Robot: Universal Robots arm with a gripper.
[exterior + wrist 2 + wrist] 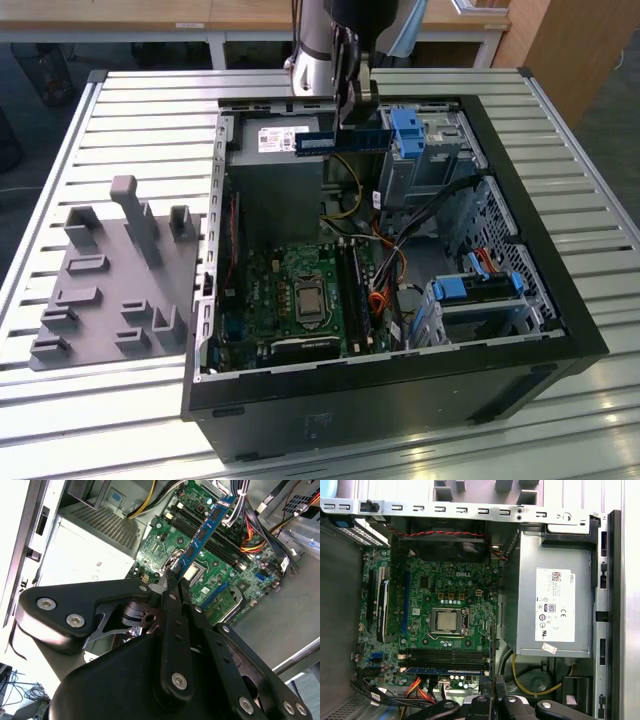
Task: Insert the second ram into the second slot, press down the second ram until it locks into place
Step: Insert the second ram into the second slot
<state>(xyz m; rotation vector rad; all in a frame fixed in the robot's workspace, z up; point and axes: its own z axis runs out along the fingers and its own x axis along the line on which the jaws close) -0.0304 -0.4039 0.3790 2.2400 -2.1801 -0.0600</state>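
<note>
Gripper (171, 580) fingertips are closed on the second ram (206, 529) near its middle. In the second wrist view I see the blue strip running away from the pinch, its row of dark chips facing the camera, held in the air with the green motherboard (165, 545) well beneath it. The first wrist view gives me what that one does not: the board face-on, the processor socket (447, 621) in its middle, and the dark memory slots (445, 655) in a row along the board edge closest to the gripper, with a blue strip (445, 670) lying along the slot farthest from the socket. The held ram shows there as a thin dark edge above the fingers, and I cannot tell which slot it lines up with. The power supply (555, 610), with its white label, sits in the case corner beside the board. The exterior view gives me the height: nearest is the black near wall of the open computer case (400, 390), then the board on the case floor, then, over the case's far side, the ram held level near the power supply, well apart from the slots. On the slatted table (150, 100), a grey fixture block (110, 280) sits beside the case, toward the table edge on the exterior view's left.
</note>
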